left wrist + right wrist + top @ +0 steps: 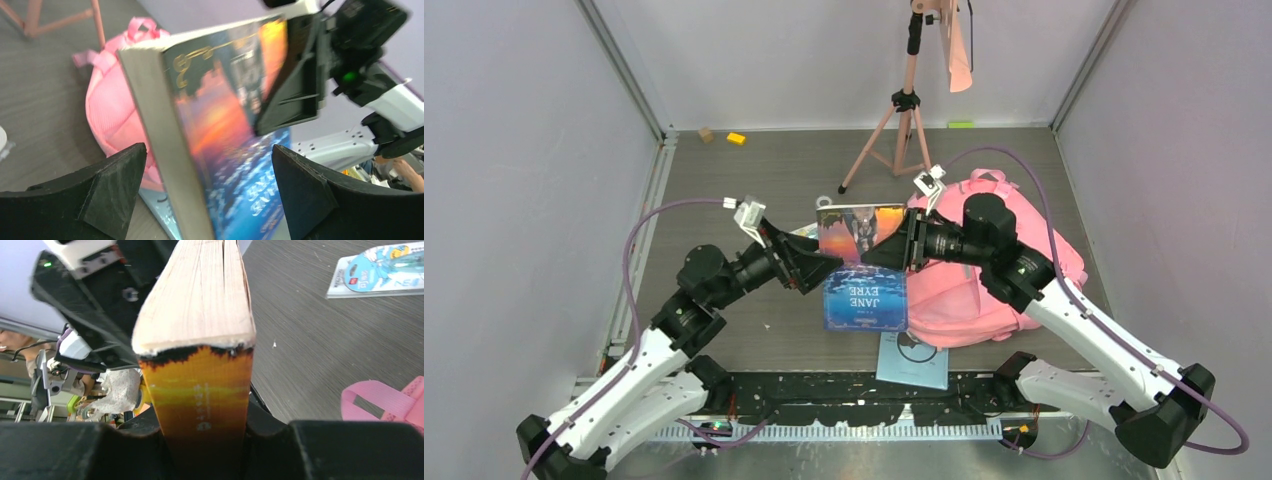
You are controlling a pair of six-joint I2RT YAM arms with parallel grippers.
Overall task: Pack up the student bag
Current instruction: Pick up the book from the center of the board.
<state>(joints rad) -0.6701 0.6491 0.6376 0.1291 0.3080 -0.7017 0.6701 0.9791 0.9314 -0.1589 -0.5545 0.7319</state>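
So, progress check: not much is packed as far as I can tell. The student bag (984, 270) lies flat on the worktop (754, 170), right of centre, under the right arm, and I can't see whether its zip is open.

A paperback (861, 231) with an orange and blue cover is up in the air between the two arms. The right pincer (892, 247) is clamped on one end of it, fingers tight on the cover. The left pincer (819, 266) has its jaws spread wide on either side of the book's other end, not touching it.

A pale blue booklet (912, 360) lies on the worktop beside the bag, and a packet (380, 267) lies further off. I'd guess they all have to go in.
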